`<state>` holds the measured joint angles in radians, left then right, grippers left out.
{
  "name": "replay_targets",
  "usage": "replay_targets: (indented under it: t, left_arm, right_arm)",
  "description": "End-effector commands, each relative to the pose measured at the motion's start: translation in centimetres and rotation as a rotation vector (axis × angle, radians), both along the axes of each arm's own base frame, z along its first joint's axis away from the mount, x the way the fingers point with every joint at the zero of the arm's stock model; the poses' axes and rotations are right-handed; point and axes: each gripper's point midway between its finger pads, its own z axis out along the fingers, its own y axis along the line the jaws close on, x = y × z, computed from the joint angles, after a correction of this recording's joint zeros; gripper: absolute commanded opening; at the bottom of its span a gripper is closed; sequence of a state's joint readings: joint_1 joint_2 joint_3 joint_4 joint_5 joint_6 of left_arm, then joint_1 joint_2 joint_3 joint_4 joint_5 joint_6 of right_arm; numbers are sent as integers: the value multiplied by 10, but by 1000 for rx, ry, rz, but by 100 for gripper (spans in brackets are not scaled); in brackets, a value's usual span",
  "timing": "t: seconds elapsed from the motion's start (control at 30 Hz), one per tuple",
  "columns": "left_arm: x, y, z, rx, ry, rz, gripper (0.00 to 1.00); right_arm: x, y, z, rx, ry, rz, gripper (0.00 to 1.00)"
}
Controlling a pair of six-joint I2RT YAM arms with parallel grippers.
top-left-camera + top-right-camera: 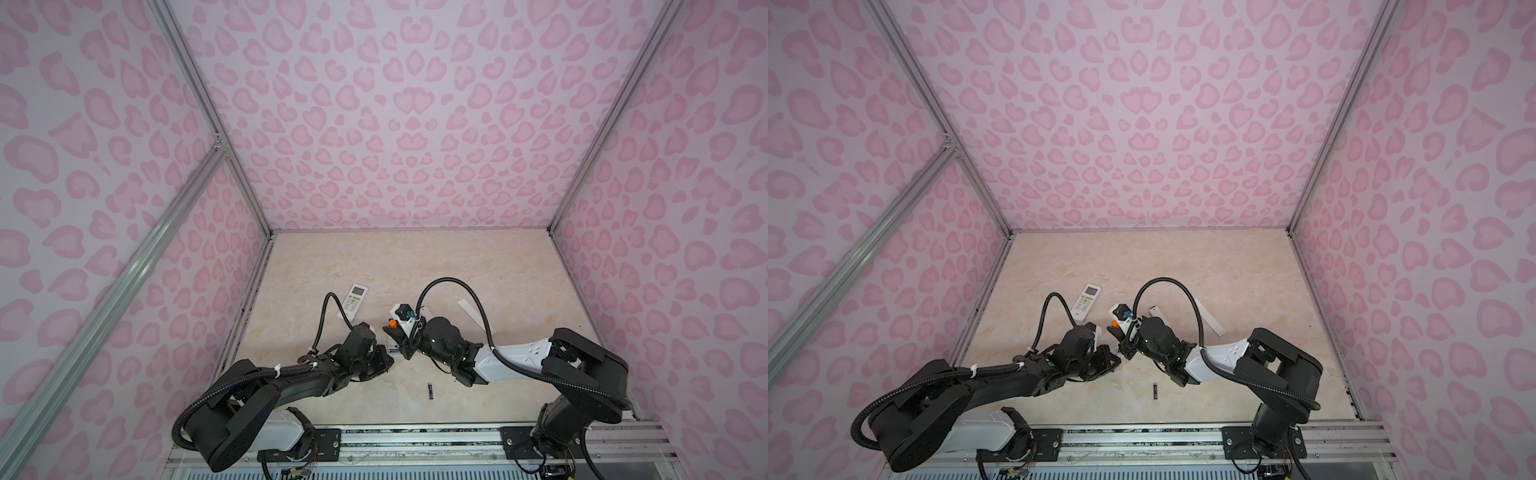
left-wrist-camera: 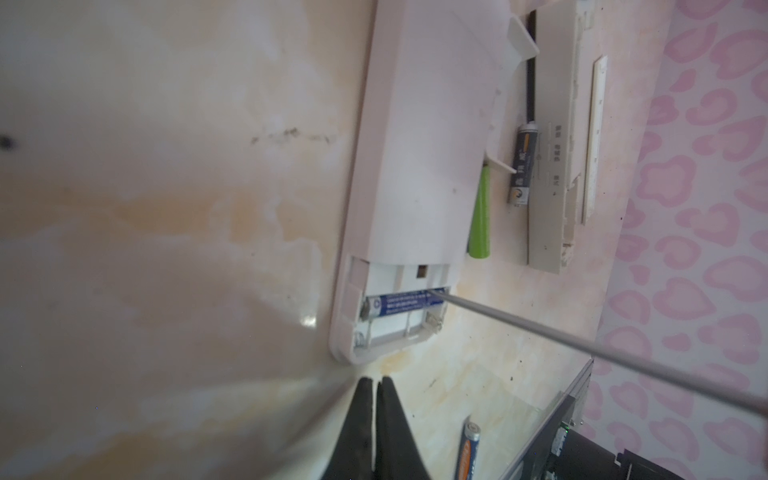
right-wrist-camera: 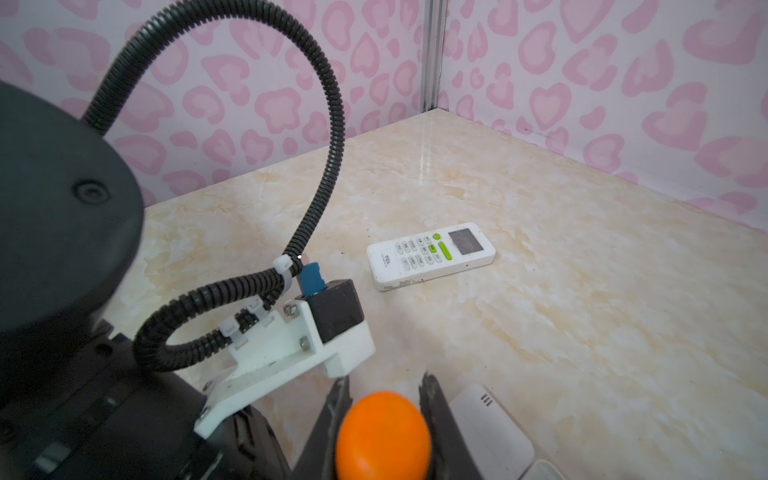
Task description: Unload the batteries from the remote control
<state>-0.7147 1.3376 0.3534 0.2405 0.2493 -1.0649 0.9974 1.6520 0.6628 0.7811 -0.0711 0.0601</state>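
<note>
The remote control (image 2: pixel 415 145) lies face down on the table (image 1: pixel 415 266) so that its open battery bay (image 2: pixel 395 330) faces up, within reach of a tool. One blue battery (image 2: pixel 399 304) sits in the upper slot; the slot beside it shows only its spring, so the job looks about half done for this remote. The right gripper (image 3: pixel 385 388) is clamped on the orange handle of the screwdriver (image 3: pixel 382 436), held slanted so the thin shaft comes in low and its tip meets the end of the blue battery, probably to lever it up against the spring. The left gripper (image 2: pixel 376 382) has its jaws pressed together and holds nothing; its tips sit just beside the bay end of the remote, likely to brace the casing against sliding, though contact cannot be told. A loose battery (image 1: pixel 431 391) lies on the table nearer the arm bases, and a green battery (image 2: pixel 479 216) and a black battery (image 2: pixel 523 166) rest alongside the remote. A second remote (image 3: pixel 432 255) lies face up, well apart
</note>
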Motion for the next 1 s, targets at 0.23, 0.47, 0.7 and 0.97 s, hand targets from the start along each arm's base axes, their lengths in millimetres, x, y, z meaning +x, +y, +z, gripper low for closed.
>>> replay_targets:
  t: [0.23,0.47,0.7,0.97]
  left_arm:
    - [8,-4,10,-25,-43,8,10]
    - [7,-3,10,-24,-46,7,9]
    - [8,-3,11,-25,-48,6,10]
    - [8,-2,10,-23,-46,5,9]
  right_arm:
    - [-1,-12,2,-36,-8,-42,0]
    - [1,-14,17,-15,-37,-56,0]
    - [2,-10,19,-13,-47,-46,0]
    - [2,-7,8,-23,-27,-39,0]
